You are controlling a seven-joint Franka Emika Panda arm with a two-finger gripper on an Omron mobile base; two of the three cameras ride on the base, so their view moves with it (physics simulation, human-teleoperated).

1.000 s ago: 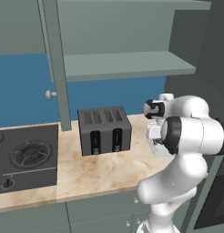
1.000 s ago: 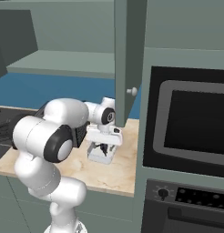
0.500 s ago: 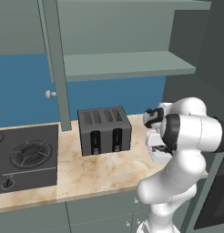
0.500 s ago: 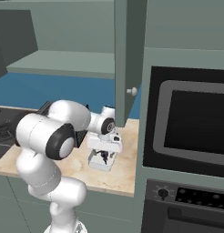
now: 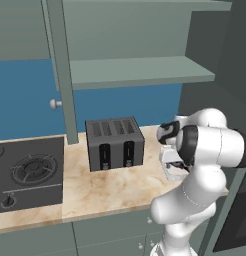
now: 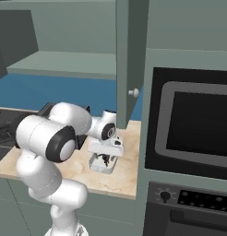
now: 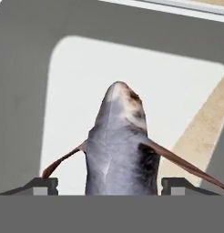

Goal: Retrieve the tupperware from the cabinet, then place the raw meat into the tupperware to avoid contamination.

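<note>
— Between the spread fingertips (image 7: 41, 184) of the gripper (image 7: 109, 184), what lies there?

— The raw meat (image 7: 120, 145), a grey lump with thin reddish fins, sits centred between the tips with a gap on either side; the jaws stand wide and pinch nothing.

— And beneath the gripper?

— Directly under it is the pale floor of the tupperware (image 7: 73, 91), the meat lying over it. From the right base view, the gripper (image 6: 105, 159) points down into the white tupperware (image 6: 100, 165) on the counter (image 5: 110, 190). The toaster (image 5: 115, 143) stands well to its side, the cabinet (image 5: 140, 70) above and behind.
</note>
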